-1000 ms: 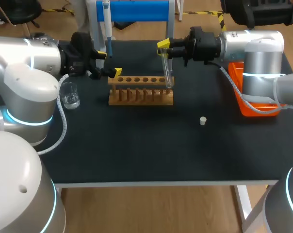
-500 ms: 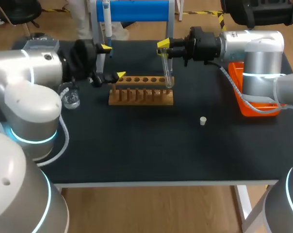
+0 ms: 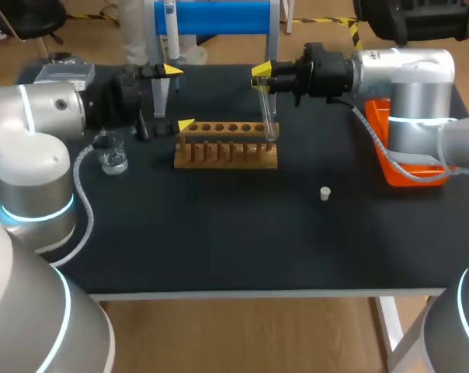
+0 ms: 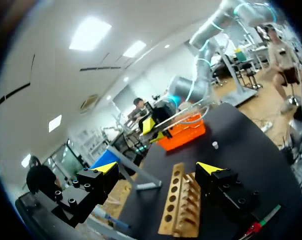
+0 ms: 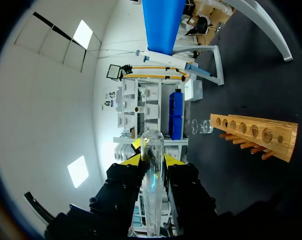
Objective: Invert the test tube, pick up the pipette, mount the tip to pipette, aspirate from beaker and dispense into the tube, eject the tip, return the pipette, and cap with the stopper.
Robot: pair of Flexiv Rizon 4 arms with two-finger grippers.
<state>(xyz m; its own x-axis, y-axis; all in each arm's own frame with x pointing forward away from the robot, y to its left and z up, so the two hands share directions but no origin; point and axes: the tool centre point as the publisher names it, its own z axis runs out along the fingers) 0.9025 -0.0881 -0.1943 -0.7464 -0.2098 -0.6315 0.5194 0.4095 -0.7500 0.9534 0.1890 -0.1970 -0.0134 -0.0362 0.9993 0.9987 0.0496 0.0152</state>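
Upright pipette (image 3: 170, 31) is seen at 12 o'clock of the nearer left gripper (image 3: 178, 97), fingers spread; tube (image 3: 269, 116) is clamped in the right gripper (image 3: 262, 76)

Bright even overhead light — soft shadows, glints on test tube (image 5: 152, 190).

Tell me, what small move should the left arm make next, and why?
Probably ease the left gripper right until the test tube in the right gripper sits between its open fingers. The right gripper holds the test tube at the wooden rack, so taking the tube with the left looks next.
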